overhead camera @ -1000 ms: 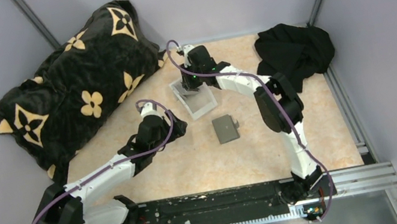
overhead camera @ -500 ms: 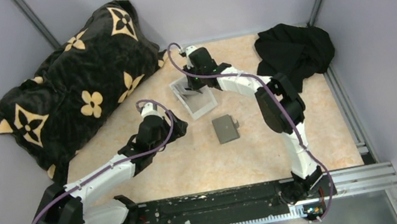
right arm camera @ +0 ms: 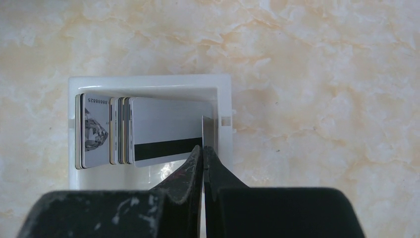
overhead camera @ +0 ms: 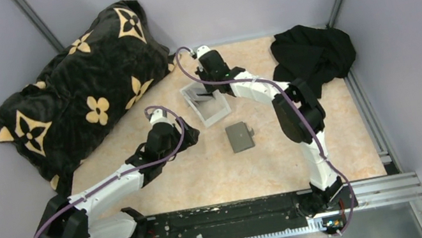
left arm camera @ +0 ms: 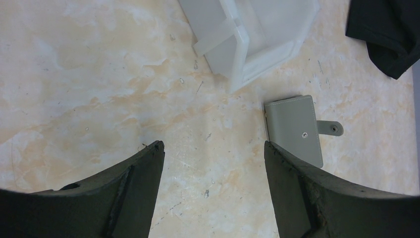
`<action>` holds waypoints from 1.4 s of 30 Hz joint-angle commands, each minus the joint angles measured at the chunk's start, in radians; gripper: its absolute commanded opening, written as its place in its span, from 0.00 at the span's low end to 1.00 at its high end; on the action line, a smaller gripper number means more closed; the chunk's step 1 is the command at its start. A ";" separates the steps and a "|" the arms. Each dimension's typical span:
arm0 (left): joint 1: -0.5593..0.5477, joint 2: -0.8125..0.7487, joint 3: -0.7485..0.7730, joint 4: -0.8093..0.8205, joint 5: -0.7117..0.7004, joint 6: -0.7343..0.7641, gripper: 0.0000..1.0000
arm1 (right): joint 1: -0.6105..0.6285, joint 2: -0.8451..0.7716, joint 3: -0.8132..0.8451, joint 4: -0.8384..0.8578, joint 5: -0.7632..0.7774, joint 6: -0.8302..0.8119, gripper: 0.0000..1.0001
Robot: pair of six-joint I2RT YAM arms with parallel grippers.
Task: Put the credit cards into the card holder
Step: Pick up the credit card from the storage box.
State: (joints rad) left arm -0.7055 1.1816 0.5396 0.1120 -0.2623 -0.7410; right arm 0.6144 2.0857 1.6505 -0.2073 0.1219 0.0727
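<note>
Right pincer (right arm camera: 203, 148) closed, thin grey credit card (right arm camera: 208, 130) pinched

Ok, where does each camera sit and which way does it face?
Top external: above, behind the bases, looking down at the table; both arms show.
Left wrist: looks down past the open left gripper at the card holder and tray.
Right wrist: looks down into the tray; right gripper shut on one of the credit cards.
Shared: tray in all three.

Glossy plastic credit cards (right arm camera: 168, 129), frosted white plastic tray (right arm camera: 148, 82), matt grey card holder (left arm camera: 292, 129)
</note>
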 commanded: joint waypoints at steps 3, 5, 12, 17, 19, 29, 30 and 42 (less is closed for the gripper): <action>-0.009 -0.025 0.003 0.015 -0.015 -0.007 0.80 | 0.015 -0.001 0.030 -0.044 0.053 -0.033 0.00; -0.009 -0.025 0.003 0.014 -0.017 -0.008 0.80 | 0.015 0.007 0.029 -0.044 0.054 -0.034 0.00; -0.009 -0.018 0.008 0.016 -0.016 -0.004 0.80 | 0.015 0.033 0.040 -0.057 0.045 -0.037 0.00; -0.009 -0.015 0.010 0.021 -0.017 -0.003 0.80 | 0.015 0.054 0.049 -0.073 0.038 -0.037 0.03; -0.009 -0.013 0.012 0.021 -0.017 -0.002 0.80 | 0.015 0.062 0.049 -0.077 0.038 -0.035 0.04; -0.009 -0.003 0.025 0.028 -0.030 0.013 0.81 | 0.015 0.068 0.052 -0.085 0.055 -0.039 0.00; -0.009 -0.003 0.027 0.028 -0.034 0.015 0.81 | 0.015 0.062 0.052 -0.082 0.060 -0.043 0.00; -0.009 -0.040 0.050 0.078 -0.119 0.106 0.82 | 0.024 -0.121 -0.025 -0.060 0.061 -0.059 0.00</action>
State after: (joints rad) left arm -0.7074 1.1751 0.5571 0.1318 -0.3355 -0.6903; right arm 0.6312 2.1017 1.6531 -0.2626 0.1711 0.0227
